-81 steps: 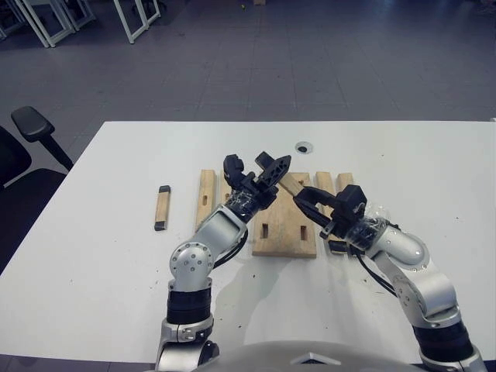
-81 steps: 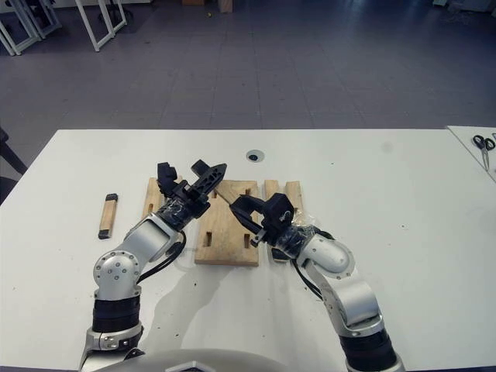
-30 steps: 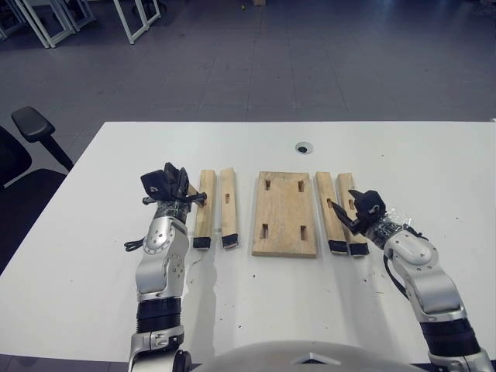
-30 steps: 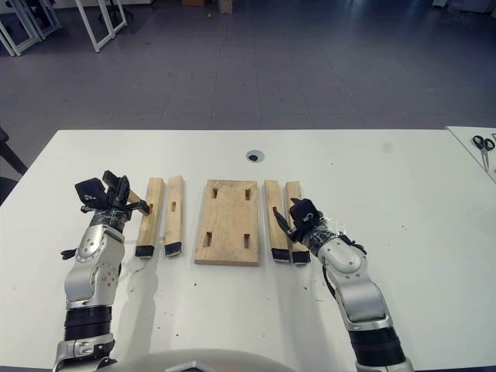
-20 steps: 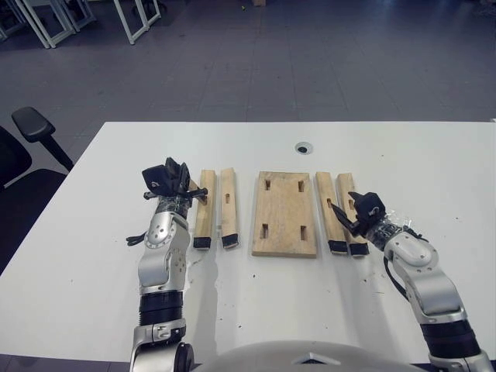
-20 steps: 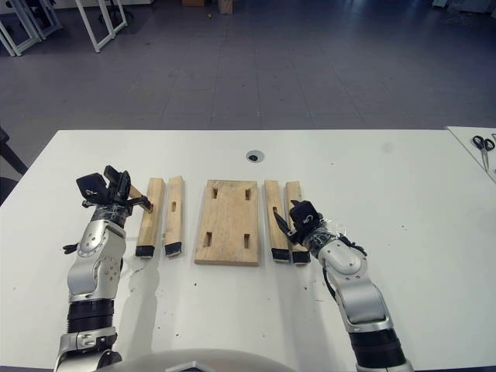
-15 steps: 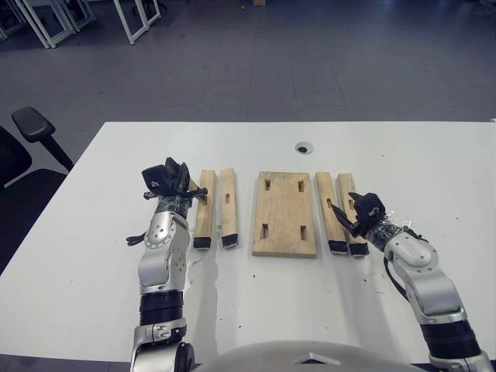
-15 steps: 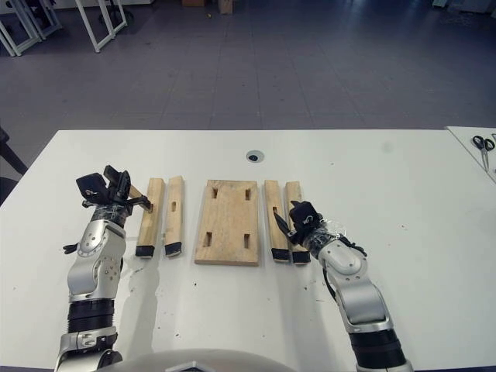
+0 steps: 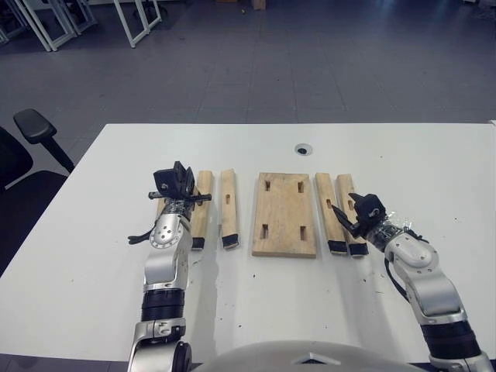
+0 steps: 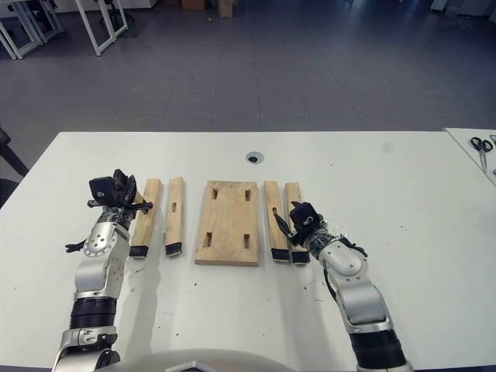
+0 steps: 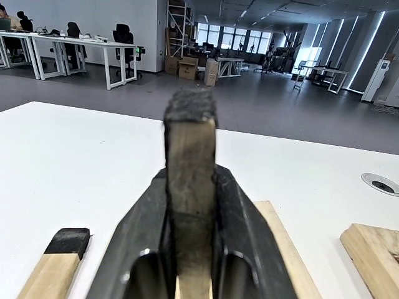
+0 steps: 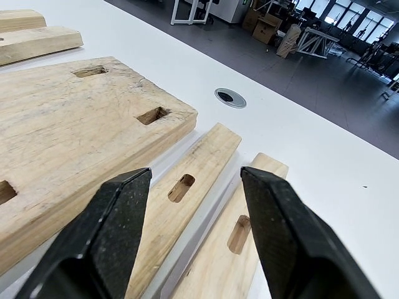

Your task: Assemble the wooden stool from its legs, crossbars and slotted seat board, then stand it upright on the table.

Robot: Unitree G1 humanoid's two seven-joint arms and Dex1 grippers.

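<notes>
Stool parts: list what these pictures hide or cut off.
Left wrist view: the crossbar, its lower length hidden inside the left gripper and cut by the picture's edge.
Right wrist view: the seat board, cut by the edge; the two legs, near ends cut off by the bottom edge.
Left eye view: the crossbar cannot be picked out in its gripper.

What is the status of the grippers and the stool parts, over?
Left gripper shut on a crossbar. Right gripper open over the right two legs. Seat board flat, nothing assembled. Cable hole beyond the board, not in the way.
</notes>
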